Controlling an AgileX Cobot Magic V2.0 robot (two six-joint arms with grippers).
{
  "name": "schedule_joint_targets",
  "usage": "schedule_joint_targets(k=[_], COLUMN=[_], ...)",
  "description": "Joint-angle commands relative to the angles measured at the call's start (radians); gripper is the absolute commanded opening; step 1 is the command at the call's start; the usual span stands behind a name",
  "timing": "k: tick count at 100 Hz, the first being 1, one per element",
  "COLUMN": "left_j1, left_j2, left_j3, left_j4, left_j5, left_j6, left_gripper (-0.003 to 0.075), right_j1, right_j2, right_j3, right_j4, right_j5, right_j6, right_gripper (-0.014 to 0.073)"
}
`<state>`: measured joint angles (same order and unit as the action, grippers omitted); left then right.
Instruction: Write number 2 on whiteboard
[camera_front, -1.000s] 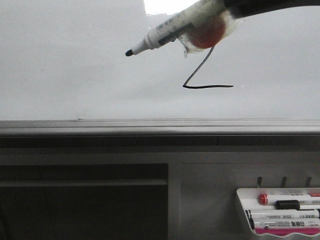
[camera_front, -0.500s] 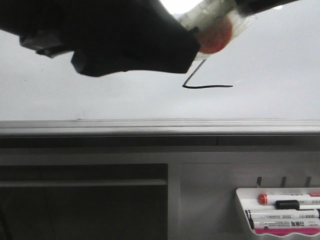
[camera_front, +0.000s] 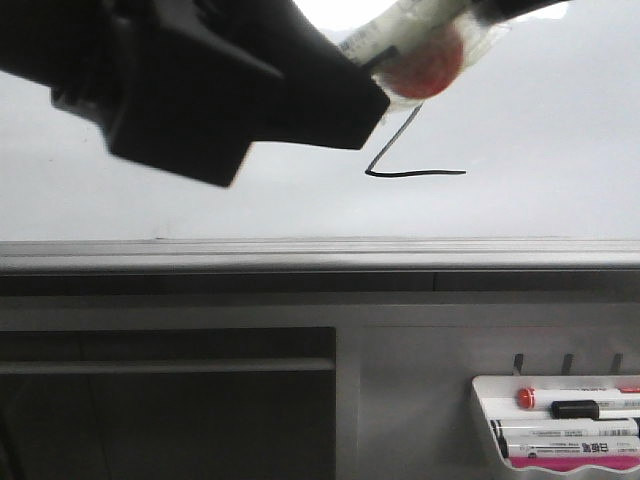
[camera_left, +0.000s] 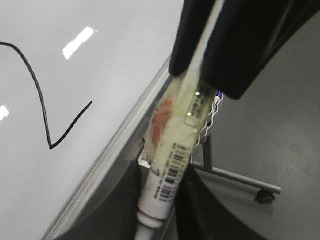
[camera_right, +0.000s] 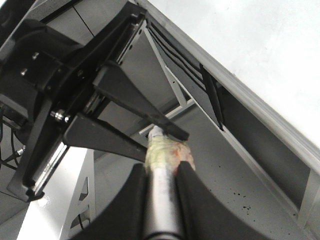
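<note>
A: While both arms crowd the upper board, what's in the tray?
B: White tray (camera_front: 485, 420) at 5 o'clock in the front view holds markers lying flat: a red-capped one (camera_front: 527, 397), a black-capped one (camera_front: 575, 408), two white labelled ones (camera_front: 570, 428), and something pink (camera_front: 575, 463) at its lower edge.
A: Task items?
B: Whiteboard (camera_front: 560, 110) fills the upper half, grey strip along its lower edge. Number 2 (camera_front: 410, 170) sits right of centre; diagonal and flat base visible, its top hidden behind the pen.
A: Pen?
B: Marker pen (camera_left: 167, 175), wrapped in yellowish tape with a red patch, at 12 o'clock in the front view.
A: Right gripper?
B: Right gripper (camera_right: 162, 170) is clamped on the marker pen, fingers (camera_right: 132, 200) pressed against the barrel.
A: Left?
B: Left gripper (camera_right: 167, 135) has its two fingers (camera_right: 140, 107) parted on either side of the pen's taped end. Whether they touch it, can't tell.
</note>
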<state>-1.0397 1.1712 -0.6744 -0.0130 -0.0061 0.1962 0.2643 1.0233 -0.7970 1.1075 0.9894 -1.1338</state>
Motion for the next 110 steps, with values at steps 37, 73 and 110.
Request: schedule_joint_targets(k=[37,73,110], left_j1=[0.052,0.214,0.238], left_j2=[-0.054,0.061,0.332], left_j3=[-0.029,-0.029,-0.104], left_j4=[-0.131,-0.512,-0.588], left_j5=[-0.081,-0.429,-0.488], left_j6=[-0.037,-0.037,-0.046], left_gripper=[-0.002,-0.002,-0.002], right_j1=[-0.07,-0.137,-0.137], right_j2=[-0.053,-0.164,-0.166], right_j3=[-0.03,-0.03,-0.03], right_j4=[0.053,0.053,0.053], right_j5=[-0.116,-0.226,-0.218], right_j6=[0.021,0.099,0.117], right_gripper=[0.0422,0.0421,0.0414])
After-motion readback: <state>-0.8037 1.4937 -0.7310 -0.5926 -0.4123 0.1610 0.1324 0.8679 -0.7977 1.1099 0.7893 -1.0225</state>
